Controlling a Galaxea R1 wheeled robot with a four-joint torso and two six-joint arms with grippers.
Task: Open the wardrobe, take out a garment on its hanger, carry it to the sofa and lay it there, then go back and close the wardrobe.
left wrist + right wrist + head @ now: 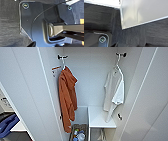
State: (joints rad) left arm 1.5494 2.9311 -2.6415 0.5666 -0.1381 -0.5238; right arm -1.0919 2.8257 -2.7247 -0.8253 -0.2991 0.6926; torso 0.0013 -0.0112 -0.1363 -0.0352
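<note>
The white wardrobe (87, 77) stands open in the head view, its left door (27, 89) and right door (147, 97) swung outward. Inside on the right, the white short-sleeved garment (114, 92) hangs on a slim white hanger (117, 65) from a dark hook near the top. On the left hangs a longer orange hooded garment (67, 99) on its own hook. In the right wrist view a white door panel (140, 12) of the wardrobe stands over dark carpet (131, 36). The left wrist view looks down on dark carpet (8, 25).
A white shelf (100, 117) sits low in the wardrobe's right half. A bin of small colourful items (78, 134) stands at the bottom left. Blue fabric (7, 124) lies on a white surface outside the left door.
</note>
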